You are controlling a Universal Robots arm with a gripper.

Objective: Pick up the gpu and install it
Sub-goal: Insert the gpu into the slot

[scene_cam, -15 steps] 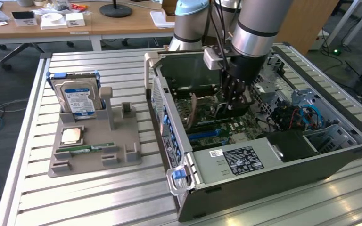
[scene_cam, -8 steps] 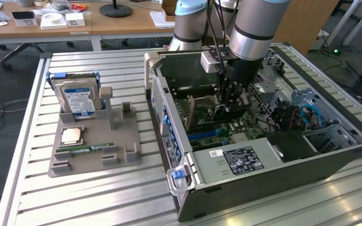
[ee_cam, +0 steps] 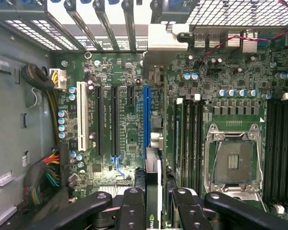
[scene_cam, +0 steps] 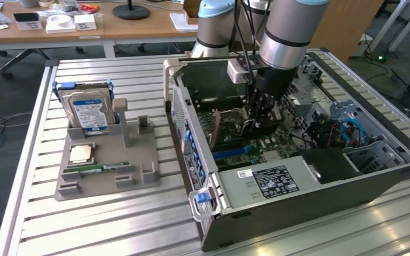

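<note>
The gpu [ee_cam: 153, 189] shows edge-on in the wrist view as a thin card between my fingers [ee_cam: 133, 207], with its silver bracket [ee_cam: 167, 38] at the far end by the case's rear slots. My gripper [ee_cam: 153, 211] is shut on it. The card hangs just above the motherboard [ee_cam: 129, 143], running along the long blue slot [ee_cam: 146, 115] and slightly to one side of it. In the exterior view my gripper [scene_cam: 262, 114] reaches down into the open computer case [scene_cam: 212, 176], holding the dark gpu [scene_cam: 251, 127] over the board.
A grey holder [scene_cam: 105, 178] on the slatted table at the exterior view's left carries a hard drive [scene_cam: 87, 109], a CPU [scene_cam: 81, 153] and a RAM stick [scene_cam: 98, 169]. Inside the case sit the empty CPU socket [ee_cam: 233, 160], coloured cable bundles [ee_cam: 50, 167] and the power supply [scene_cam: 276, 180].
</note>
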